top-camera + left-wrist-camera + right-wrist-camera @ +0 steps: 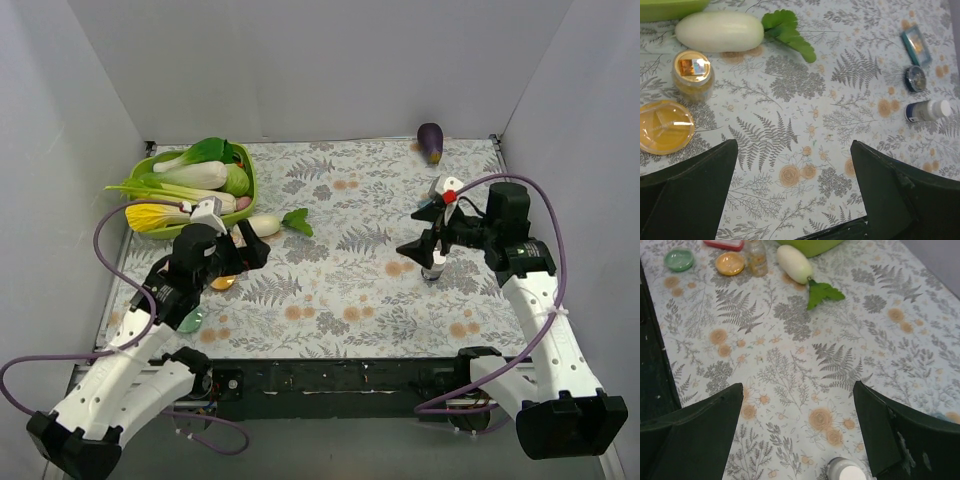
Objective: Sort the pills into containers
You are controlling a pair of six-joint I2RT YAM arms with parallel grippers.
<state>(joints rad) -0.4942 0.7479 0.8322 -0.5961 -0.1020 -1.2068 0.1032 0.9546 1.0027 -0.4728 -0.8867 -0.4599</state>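
left pincer (794, 146) spread near amber dish (665, 126); right wrist shows green dish (679, 259)

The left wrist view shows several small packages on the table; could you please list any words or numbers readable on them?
No text is legible in any view.
Label on the white bottle: dark blue, too blurred to read.
Print on the teal packet: too small to read.
The gold lid: only a shiny reflection, no words.
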